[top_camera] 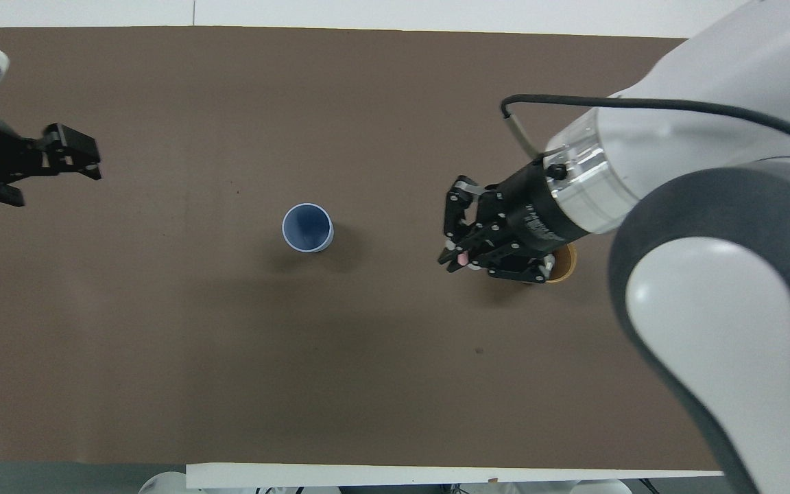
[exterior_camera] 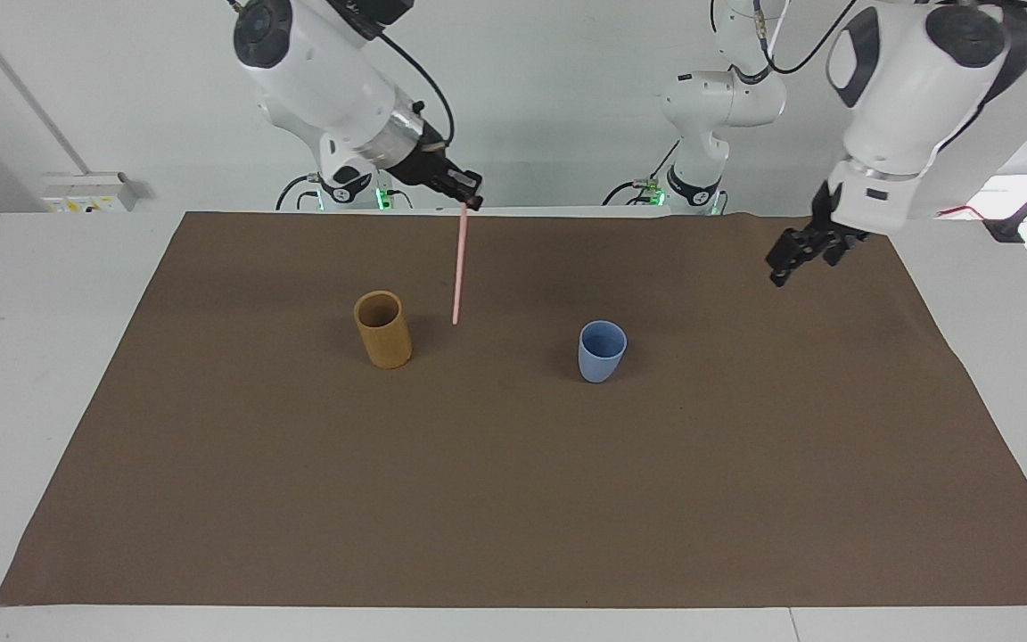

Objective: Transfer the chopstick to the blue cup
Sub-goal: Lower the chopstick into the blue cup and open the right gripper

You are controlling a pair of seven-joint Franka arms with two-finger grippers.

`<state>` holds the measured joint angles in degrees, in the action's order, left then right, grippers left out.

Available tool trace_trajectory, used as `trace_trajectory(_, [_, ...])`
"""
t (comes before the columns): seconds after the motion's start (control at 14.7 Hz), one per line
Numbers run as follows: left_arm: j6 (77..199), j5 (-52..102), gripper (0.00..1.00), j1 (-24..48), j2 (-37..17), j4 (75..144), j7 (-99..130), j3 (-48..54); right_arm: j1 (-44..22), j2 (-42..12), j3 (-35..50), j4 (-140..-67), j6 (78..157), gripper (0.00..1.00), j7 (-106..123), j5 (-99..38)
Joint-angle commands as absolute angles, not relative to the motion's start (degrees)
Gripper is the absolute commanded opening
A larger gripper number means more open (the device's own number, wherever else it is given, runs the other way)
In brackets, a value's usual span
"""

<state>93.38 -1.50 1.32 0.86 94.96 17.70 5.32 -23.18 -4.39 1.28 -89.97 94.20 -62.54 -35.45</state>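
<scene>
Our right end effector [exterior_camera: 471,198] [top_camera: 459,255] is clamped on the top end of the chopstick [exterior_camera: 458,266] [top_camera: 461,259]. The stick hangs close to vertical, with its lower tip in the air over the mat [exterior_camera: 513,499] [top_camera: 230,384] between the two cups and closer to the tan cup [exterior_camera: 382,329] [top_camera: 562,264]. The stick is fully clear of that cup. From overhead we only see the pink top end pinched between the fingers; the end effector body covers most of the tan cup there, leaving just a sliver of rim showing.

Our left end effector [exterior_camera: 801,252] [top_camera: 69,152] is up in the air over the mat toward the left arm's end of the surface, well apart from both cups. Its fingers are spread and hold nothing.

The blue cup [exterior_camera: 602,350] [top_camera: 307,228] stands upright on the mat, mouth up, nothing inside it. The tan cup is upright too, beside the blue one toward the right arm's end; in the facing view both sit about level with each other. The chopstick's tip is well apart from the blue cup, so it is not yet in it.

The mat covers most of the white surface [exterior_camera: 32,357].
</scene>
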Motion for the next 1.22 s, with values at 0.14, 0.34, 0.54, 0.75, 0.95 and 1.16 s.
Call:
trace_trajectory(0.14, [94.21,-1.49,1.00,-4.75,-0.18,94.65,4.40,6.15,-33.90,-12.72,1.05,-85.89,110.01,0.00,-76.43,-39.55])
trace_trajectory(0.34, [96.51,-1.58,1.00,-3.78,-0.18,95.27,5.01,6.59,-38.49,-16.87,1.05,-84.02,118.19,0.00,-80.42,-41.03])
trace_trajectory(0.54, [96.33,-1.58,1.00,-4.48,-0.09,95.27,5.01,6.50,-41.83,-17.93,1.05,-86.91,121.98,0.00,-81.29,-42.45])
trace_trajectory(0.75, [96.33,-1.58,1.00,-4.83,-0.09,95.27,5.01,6.33,-41.66,-16.53,1.05,-90.69,122.16,0.00,-81.21,-42.54])
trace_trajectory(0.95, [96.33,-1.67,1.00,-4.57,-0.09,95.27,5.01,6.33,-41.40,-16.52,1.05,-91.32,122.43,0.00,-80.95,-42.54])
trace_trajectory(1.16, [96.33,-1.58,1.00,-4.75,-0.09,95.27,5.01,6.33,-40.96,-16.70,0.97,-92.37,123.66,0.11,-79.72,-42.45])
